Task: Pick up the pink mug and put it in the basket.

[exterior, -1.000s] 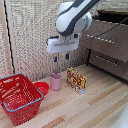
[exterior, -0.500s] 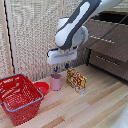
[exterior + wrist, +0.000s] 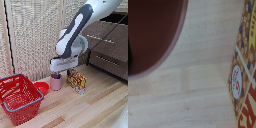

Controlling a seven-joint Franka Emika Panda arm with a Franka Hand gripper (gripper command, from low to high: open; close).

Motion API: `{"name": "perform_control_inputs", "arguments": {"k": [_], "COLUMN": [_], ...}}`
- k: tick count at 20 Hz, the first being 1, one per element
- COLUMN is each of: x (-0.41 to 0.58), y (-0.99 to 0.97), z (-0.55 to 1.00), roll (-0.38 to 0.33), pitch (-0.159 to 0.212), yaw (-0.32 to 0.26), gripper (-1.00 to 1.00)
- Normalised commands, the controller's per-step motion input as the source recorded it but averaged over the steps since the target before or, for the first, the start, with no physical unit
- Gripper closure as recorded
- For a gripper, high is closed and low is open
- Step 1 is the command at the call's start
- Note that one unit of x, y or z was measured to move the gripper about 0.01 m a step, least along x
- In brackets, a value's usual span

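Gripper (image 3: 58, 75), fingers wide open, hangs directly over the pink mug (image 3: 56, 82), a light, rigid cup probably best pinched across its rim wall.

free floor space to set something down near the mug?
Bare wooden surface lies open in front of the pale-pink cylindrical mug and patterned snack box. Crowded: small red bowl wedged between mug and red wire basket; white gripper sits over the mug.

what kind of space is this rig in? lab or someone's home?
Looks like a home-style room, possibly staged. Cues: the light wood plank floor, a dark wooden drawer unit on the exterior view's right, and pale woven panels behind the arm. The pink mug, basket and snack box sit on the floor.
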Motion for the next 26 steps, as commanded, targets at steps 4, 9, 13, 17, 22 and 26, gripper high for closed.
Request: {"name": "perform_control_inputs", "arguments": {"k": [4,9,13,17,22,26], "x": [0.000,0.000,0.000,0.015,0.198,0.298], "y": [0.30,0.29,0.12,0.03,-0.10,-0.21], "z": [-0.19,-0.15,-0.11,0.00,0.26,0.50], "roll": [-0.130,-0.105,-0.058,-0.019,-0.001,0.000], "pitch": [0.042,0.018,0.035,-0.005,-0.010,0.022], "yaw": [0.000,0.000,0.000,-0.017,-0.017,0.000], "gripper": [1.00,1.00,1.00,1.00,1.00,1.00]}}
